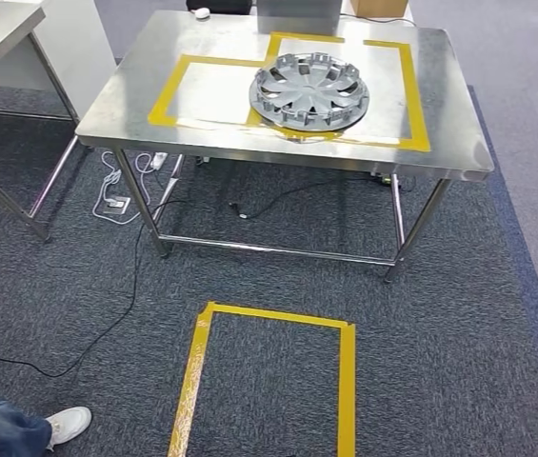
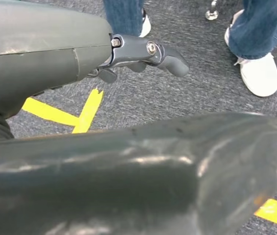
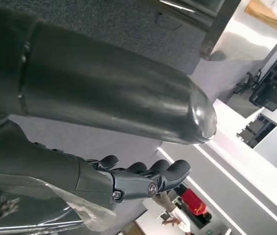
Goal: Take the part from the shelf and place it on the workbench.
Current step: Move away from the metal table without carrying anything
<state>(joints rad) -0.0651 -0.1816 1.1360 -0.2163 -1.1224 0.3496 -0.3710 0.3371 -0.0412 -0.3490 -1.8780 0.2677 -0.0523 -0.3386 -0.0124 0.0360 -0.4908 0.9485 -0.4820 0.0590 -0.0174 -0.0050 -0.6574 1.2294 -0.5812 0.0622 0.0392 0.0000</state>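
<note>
The part, a grey wheel cover [image 1: 308,90], lies flat on the steel workbench [image 1: 456,124], over the near edge of a yellow tape outline [image 1: 415,95]. No hand is near it. My left hand [image 2: 92,58] hangs over the carpet with its dark fingers [image 2: 148,51] stretched out and its thick thumb [image 2: 173,161] apart from them, holding nothing. My right hand [image 3: 103,112] also hangs free, its fingers [image 3: 155,178] extended side by side and nothing between them and the thumb [image 3: 137,98].
A yellow tape square [image 1: 205,381] marks the carpet in front of the bench. Cables and a power strip [image 1: 118,195] lie under the bench's left end. A second table [image 1: 7,43] stands at the left. A person's white shoe [image 1: 68,424] and jeans [image 2: 259,29] are close by.
</note>
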